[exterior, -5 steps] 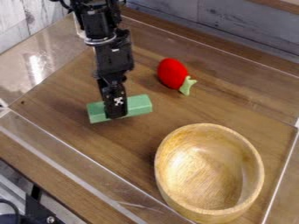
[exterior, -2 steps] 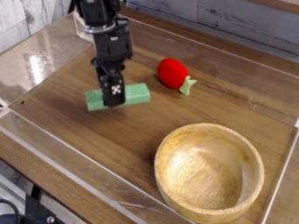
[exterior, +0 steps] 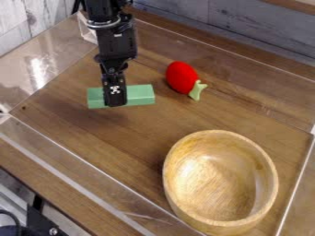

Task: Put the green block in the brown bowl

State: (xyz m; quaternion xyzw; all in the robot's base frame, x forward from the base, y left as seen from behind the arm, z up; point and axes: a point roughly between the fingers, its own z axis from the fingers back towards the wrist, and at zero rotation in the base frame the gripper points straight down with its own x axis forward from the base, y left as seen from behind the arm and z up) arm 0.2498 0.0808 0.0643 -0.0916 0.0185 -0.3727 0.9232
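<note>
green block pinched level, brown bowl upright

The surface is showing dark brown wood grain with a smooth, slightly satin finish, and the clear panels standing along its left and near edges are looking like glossy plastic, catching pale reflections. The brown bowl is showing light, softly glossy wood with visible grain and a thick rim. The green block is looking plain, smooth and matt. The end effector is appearing as black, faintly shiny hard material. The red object is looking soft and matt.
</note>
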